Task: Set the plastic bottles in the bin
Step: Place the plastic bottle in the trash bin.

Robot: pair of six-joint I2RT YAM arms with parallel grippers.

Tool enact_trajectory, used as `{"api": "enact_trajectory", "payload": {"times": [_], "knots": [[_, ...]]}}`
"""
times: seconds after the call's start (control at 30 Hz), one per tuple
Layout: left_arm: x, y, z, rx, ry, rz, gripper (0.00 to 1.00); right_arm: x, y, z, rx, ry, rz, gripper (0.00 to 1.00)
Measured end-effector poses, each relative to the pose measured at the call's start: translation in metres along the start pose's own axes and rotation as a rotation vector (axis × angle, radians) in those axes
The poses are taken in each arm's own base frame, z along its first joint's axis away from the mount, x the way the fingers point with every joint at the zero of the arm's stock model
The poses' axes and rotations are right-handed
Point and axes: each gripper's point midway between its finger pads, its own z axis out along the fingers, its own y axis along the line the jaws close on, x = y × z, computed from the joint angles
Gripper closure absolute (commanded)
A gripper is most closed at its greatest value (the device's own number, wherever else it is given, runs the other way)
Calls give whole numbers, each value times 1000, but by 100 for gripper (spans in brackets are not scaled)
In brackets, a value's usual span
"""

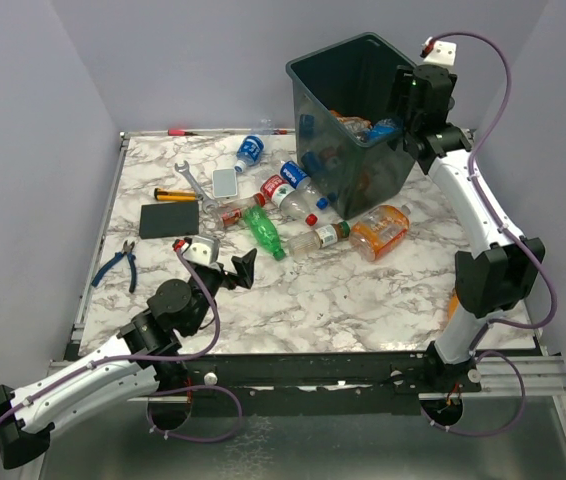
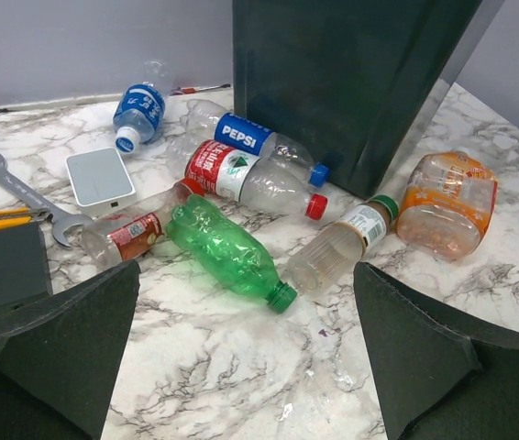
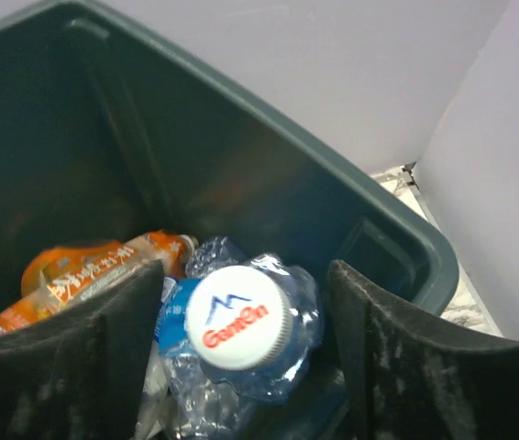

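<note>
Grey-green bin [image 1: 355,172] at one o'clock hides most bottles [image 3: 85,270] inside; right gripper [image 3: 241,280] half-open around a white-capped bottle [image 3: 238,321], hold unclear. Left gripper [image 2: 246,275], seven o'clock, gapes empty.

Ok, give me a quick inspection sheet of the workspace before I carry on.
Surface: marble table, no spill seen.
Job's things: bin far right, some bottles inside; at least seven more lie on the table beside it.
Clutter: wrench, pliers, black slab, grey slab, left of the bottles.
Grippers: left gripper open, holding nothing; right gripper over the bin, white-capped bottle between its fingers, grip unclear.
Cables: purple cables along both arms, no snag seen.
Surroundings: plain walls, nothing else seen.
</note>
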Motion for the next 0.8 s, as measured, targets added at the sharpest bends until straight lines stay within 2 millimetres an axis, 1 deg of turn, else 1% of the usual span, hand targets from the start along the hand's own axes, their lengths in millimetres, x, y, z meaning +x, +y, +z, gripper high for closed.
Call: {"api": "enact_trajectory", "payload": {"times": [0.07,0.13,0.23,0.27,0.33,0.43,0.53,0.6,0.67,0.73,0.8], "knots": [[1,-1,0,2,2,1,1,5,4,-1,-19,18,11,19],[1,-1,0,4,4,2,1,4,7,-1,-34,20,35,13],[1,-1,0,7,4,2,1,-3,13,-4,-65,20,73,5],[2,-2,0,7,5,3,1,-9,15,-7,-76,18,91,2],[2,-2,1,9,8,5,1,-27,18,-12,-100,0,134,0],[3,-3,2,10,14,9,1,-70,22,-28,-155,-72,233,0],[5,-3,3,10,20,12,1,-105,21,-57,-224,-127,332,0],[6,-4,3,10,23,14,1,-127,17,-84,-273,-163,403,0],[6,-4,3,10,25,15,1,-142,9,-114,-319,-194,479,0],[7,-4,4,9,29,18,1,-144,1,-147,-376,-214,537,0],[9,-4,4,9,34,20,1,-131,-6,-181,-449,-223,581,0]]}}
